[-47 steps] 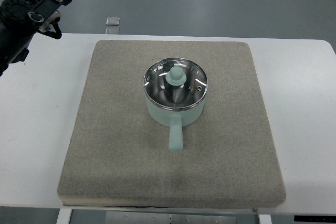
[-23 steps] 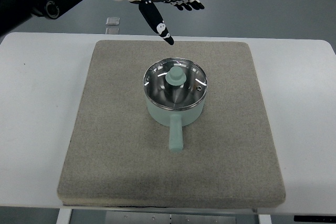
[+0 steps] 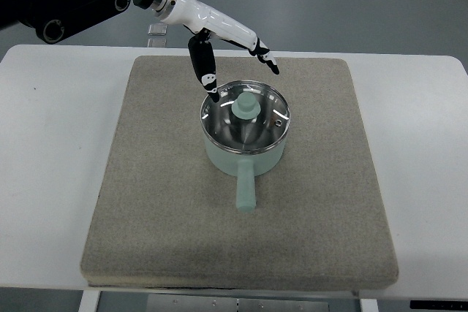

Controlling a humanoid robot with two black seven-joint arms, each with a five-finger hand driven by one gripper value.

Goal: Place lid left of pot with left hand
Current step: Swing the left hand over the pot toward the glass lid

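Reaching in from the far left, left hand (image 3: pixel 232 55) spread and holding nothing, thumb tip dipped to the lid's (image 3: pixel 244 115) far-left rim. Knob (image 3: pixel 245 105) just near and right of that thumb. Lid seated on the pot (image 3: pixel 243 147) at mat (image 3: pixel 146 202) centre, handle pointing near. Lower and closer than half a second ago. Right hand unseen.

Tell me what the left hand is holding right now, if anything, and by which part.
Nothing is held. The left hand is open above the far rim of the pot, with its thumb pointing down near the lid; the lid's knob is not grasped.
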